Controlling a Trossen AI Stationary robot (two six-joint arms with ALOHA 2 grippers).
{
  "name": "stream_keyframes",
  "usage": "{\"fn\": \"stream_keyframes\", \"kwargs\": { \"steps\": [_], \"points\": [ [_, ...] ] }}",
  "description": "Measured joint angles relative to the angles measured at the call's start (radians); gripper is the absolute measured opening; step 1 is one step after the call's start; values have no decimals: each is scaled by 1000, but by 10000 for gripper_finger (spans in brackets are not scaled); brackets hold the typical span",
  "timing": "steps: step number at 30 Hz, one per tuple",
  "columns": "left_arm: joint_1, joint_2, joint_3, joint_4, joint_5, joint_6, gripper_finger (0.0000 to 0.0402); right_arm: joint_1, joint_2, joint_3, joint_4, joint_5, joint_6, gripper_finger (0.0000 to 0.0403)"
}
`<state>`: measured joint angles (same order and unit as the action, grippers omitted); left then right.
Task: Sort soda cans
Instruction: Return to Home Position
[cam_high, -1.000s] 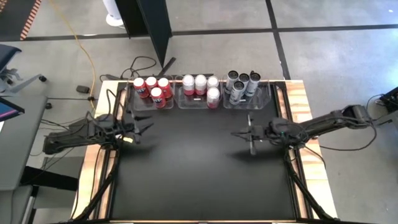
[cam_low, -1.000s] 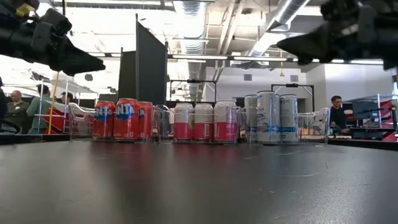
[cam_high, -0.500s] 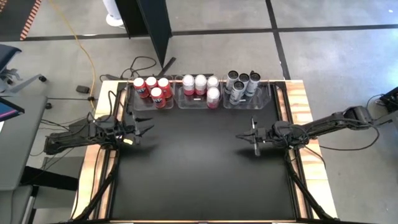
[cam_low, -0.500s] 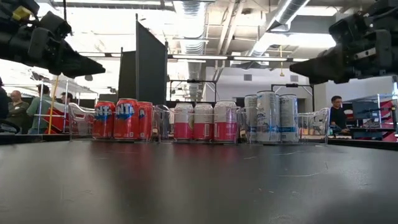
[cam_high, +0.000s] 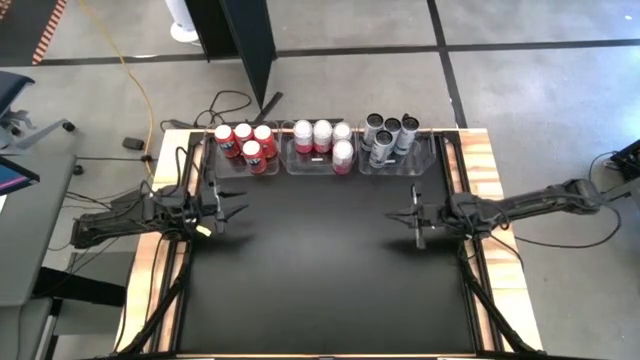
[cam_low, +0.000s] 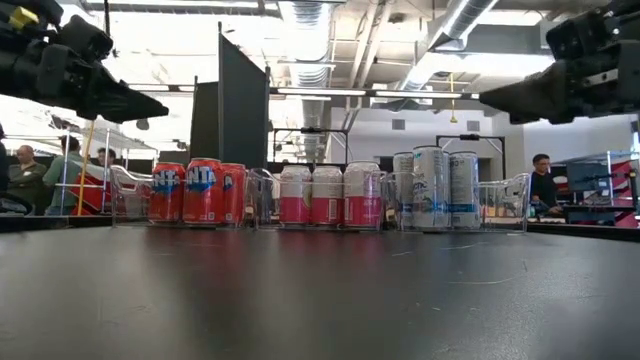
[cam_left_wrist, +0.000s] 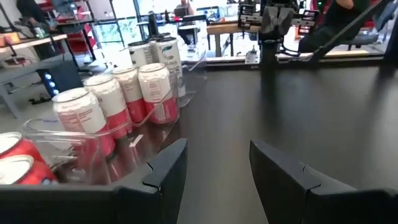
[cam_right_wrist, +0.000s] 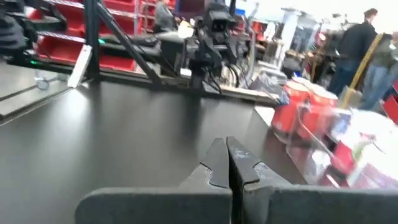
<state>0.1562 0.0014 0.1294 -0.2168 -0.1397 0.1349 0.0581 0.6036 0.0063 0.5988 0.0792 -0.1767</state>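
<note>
Three kinds of can stand sorted in a row of clear bins along the far edge of the table (cam_high: 320, 285).

**Handling.** Treat each can as a thin-walled metal cylinder: stiff enough to hold upright, but likely to dent under a hard squeeze. The printed wall looks smooth, so expect it to slip. You cannot tell from these views whether the cans are full or empty, so assume the heavier case. Take hold across the middle of the body, with the jaws square to the wall. The cans stand close together inside each bin, some touching, which leaves little room for a finger between them. Approach an outer can first.

**Count, left to right.**
- Left bin (cam_high: 222, 166): red cans (cam_high: 252, 151), four tops visible. This count is the least certain, and a fifth may be present.
- Middle bin (cam_high: 310, 167): pink-and-white cans (cam_high: 322, 131), four.
- Right bin (cam_high: 418, 160): grey cans (cam_high: 392, 126), four.

No can stands loose on the table.

**Tool state.**
- Left gripper (cam_high: 232, 209): it hangs over the left side of the table, near the left bin. Its fingers are spread apart, and nothing sits between them.
- Right gripper (cam_high: 413, 214): it hangs over the right side of the table, apart from the right bin. The right wrist view shows its fingers pressed together, tip to tip, with nothing held.
</note>
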Motion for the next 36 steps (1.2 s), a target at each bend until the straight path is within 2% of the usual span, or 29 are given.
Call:
{"fn": "stream_keyframes", "kwargs": {
  "steps": [9, 12, 16, 23, 36],
  "points": [
    [0, 0, 3, 27, 5, 21, 169, 52, -351, 0, -342, 37, -11, 0],
    [0, 0, 3, 36, 26, 5, 169, 66, -461, 0, -477, 79, 0, 0],
    [0, 0, -36, 96, 77, -7, 169, 78, -596, -1, -547, 92, -10, 0],
    [-2, 3, -107, 236, 125, -62, 169, 97, -584, -1, -550, 86, -18, 0],
    [-2, 3, -120, 248, 104, -94, 169, 77, -584, -2, -551, 85, 74, 10]
  ]
}}
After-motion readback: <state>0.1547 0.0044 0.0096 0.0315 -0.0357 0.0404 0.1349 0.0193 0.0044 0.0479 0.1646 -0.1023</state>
